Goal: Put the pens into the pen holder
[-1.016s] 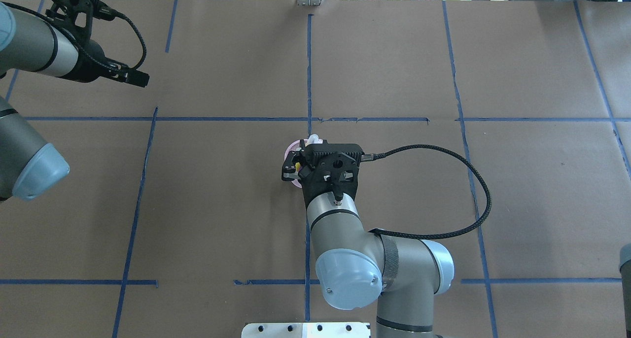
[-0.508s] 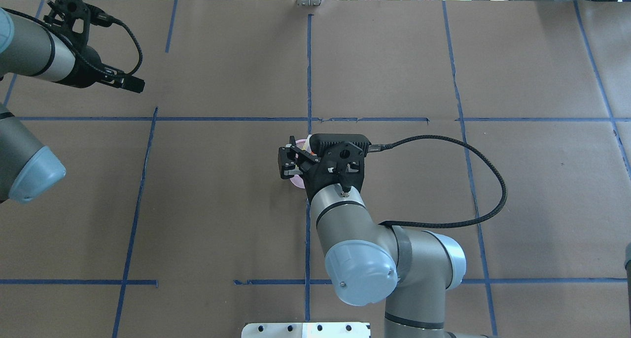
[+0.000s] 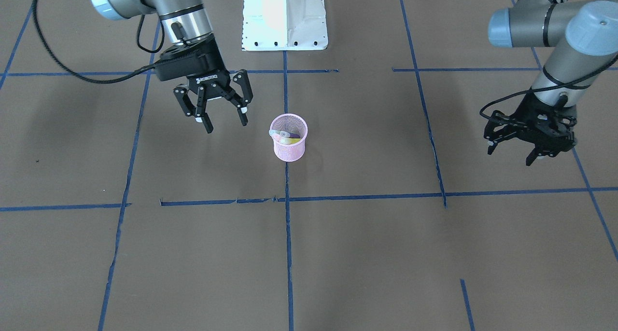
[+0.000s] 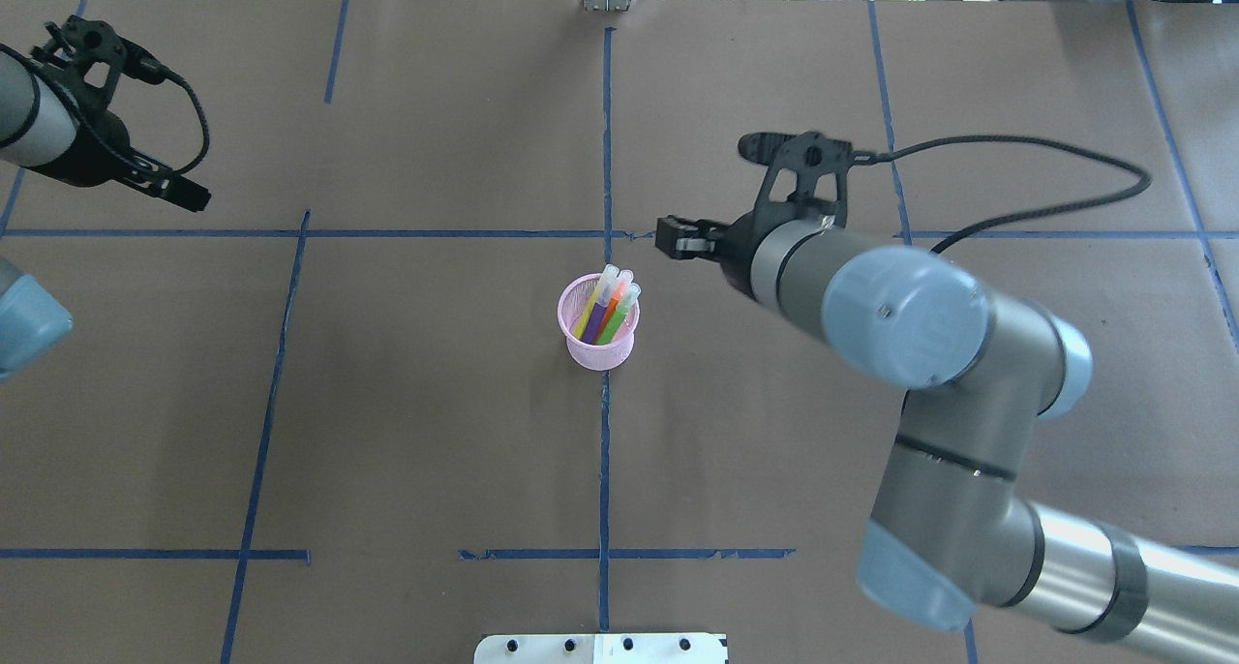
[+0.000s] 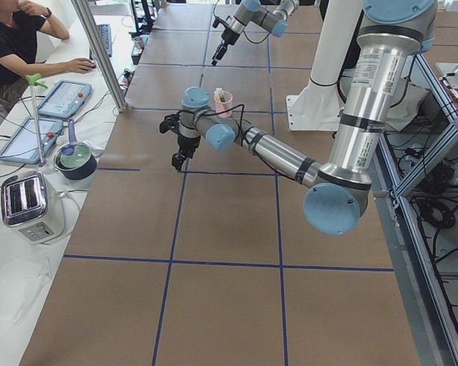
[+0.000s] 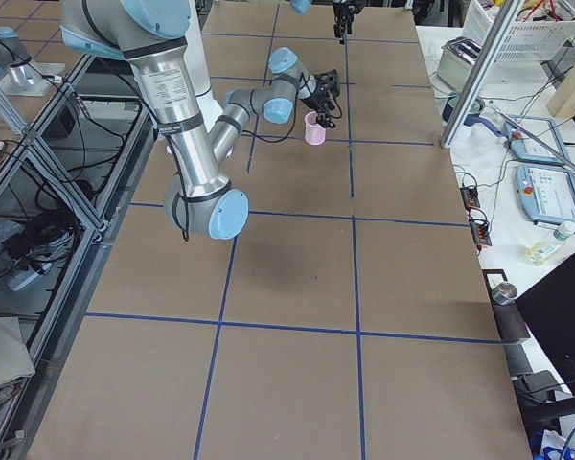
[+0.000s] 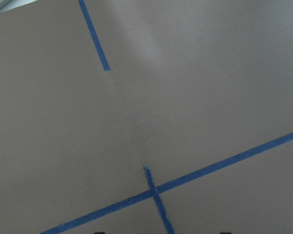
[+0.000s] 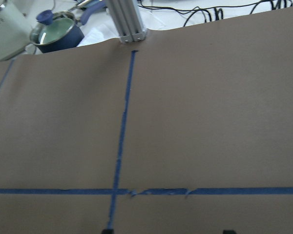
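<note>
Pens, four of them, purple, orange, green and yellow, are all in the cup near the middle of the desk, which is covered in brown paper crossed by blue tape lines. The right gripper hangs above the desk close to the cup, on the robot's right of it, fingers spread wide with nothing between them. The left gripper is well off toward the desk's left end, also spread open and carrying nothing. The pink mesh cup stands upright on the centre tape line. Inside, the pens lean together, pale caps poking above the rim
</note>
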Robot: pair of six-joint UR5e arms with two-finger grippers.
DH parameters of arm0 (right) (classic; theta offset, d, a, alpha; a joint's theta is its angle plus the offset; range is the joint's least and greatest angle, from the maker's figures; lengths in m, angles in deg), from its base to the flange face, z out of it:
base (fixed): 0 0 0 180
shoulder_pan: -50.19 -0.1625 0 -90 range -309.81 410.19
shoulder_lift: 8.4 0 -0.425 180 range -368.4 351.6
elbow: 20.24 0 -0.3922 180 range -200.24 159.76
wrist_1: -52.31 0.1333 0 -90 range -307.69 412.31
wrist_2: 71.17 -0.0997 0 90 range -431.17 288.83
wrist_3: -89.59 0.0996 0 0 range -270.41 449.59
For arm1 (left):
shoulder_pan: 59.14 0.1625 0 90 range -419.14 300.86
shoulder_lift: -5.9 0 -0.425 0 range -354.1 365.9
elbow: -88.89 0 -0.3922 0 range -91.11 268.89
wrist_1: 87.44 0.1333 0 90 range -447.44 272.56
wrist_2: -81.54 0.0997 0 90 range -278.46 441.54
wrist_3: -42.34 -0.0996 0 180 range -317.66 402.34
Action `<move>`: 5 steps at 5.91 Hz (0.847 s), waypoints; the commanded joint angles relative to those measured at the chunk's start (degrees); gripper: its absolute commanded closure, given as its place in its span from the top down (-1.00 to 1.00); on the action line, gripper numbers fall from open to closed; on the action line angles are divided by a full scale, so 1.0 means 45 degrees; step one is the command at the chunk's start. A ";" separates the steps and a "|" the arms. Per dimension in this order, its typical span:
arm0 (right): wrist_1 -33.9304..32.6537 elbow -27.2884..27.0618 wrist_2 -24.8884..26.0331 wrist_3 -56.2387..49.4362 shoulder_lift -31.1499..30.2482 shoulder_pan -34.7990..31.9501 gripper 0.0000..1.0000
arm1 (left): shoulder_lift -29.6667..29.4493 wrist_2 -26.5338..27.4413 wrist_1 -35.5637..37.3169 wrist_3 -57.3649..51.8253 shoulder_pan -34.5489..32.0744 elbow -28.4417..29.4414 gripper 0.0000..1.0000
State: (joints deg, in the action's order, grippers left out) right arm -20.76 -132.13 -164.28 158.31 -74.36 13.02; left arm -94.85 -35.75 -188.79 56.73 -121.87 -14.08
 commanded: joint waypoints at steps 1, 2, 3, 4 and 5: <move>-0.0828 0.0563 -0.5149 -0.4036 -0.1467 -0.4102 0.59 | 0.0533 -0.1969 0.1209 -0.3552 -0.2783 0.0591 0.69; -0.1663 0.1205 -0.6812 -0.6439 -0.1902 -0.6035 0.62 | 0.0534 -0.2680 0.1833 -0.4710 -0.3978 0.0790 0.75; -0.3025 0.1463 -0.7254 -0.6889 -0.2351 -0.7196 1.00 | 0.0572 -0.2996 0.2690 -0.4896 -0.4648 0.0811 1.00; -0.3155 0.1697 -0.7317 -0.7241 -0.2684 -0.7691 1.00 | 0.0727 -0.3135 0.3047 -0.4898 -0.5157 0.0812 1.00; -0.3349 0.1951 -0.7472 -0.9120 -0.3345 -0.8488 1.00 | 0.0806 -0.3136 0.3476 -0.4898 -0.5491 0.0831 1.00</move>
State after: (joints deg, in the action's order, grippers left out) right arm -34.62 -124.53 -197.03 123.86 -86.81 -21.62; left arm -91.64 -49.53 -175.14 34.88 -144.70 -10.43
